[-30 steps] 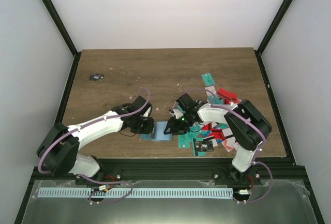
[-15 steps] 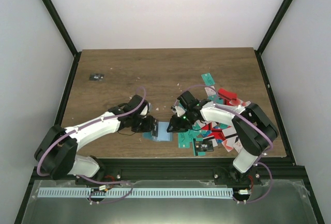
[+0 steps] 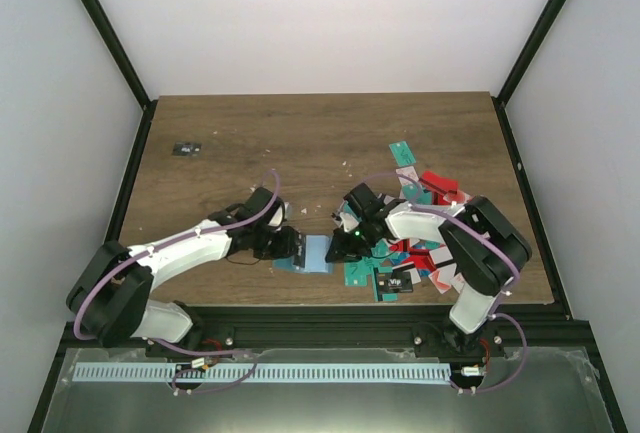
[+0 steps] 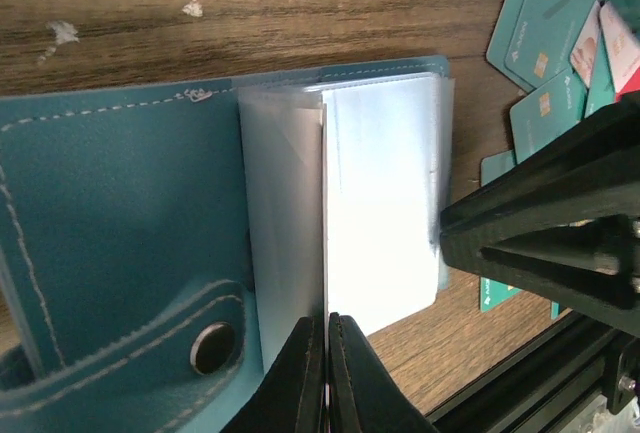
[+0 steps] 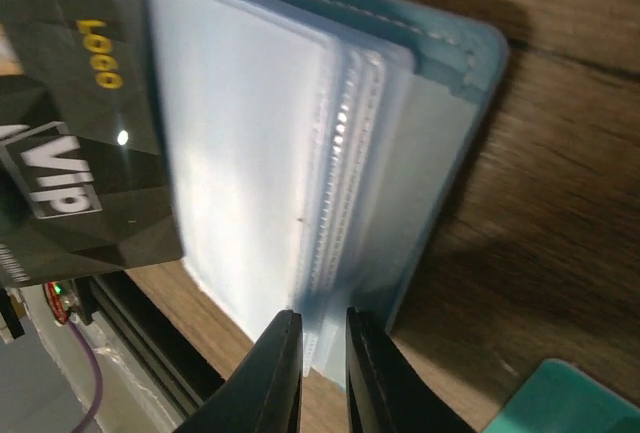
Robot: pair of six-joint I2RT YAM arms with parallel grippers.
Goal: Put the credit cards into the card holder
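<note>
One black card — left gripper (image 4: 326,328), right gripper (image 5: 323,325) pinching the card holder.

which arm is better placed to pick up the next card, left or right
Right, probably. The cards lie on its side, just beside the right gripper. The left gripper is shut on a black card at the card holder, with the holder between it and the cards.
</note>
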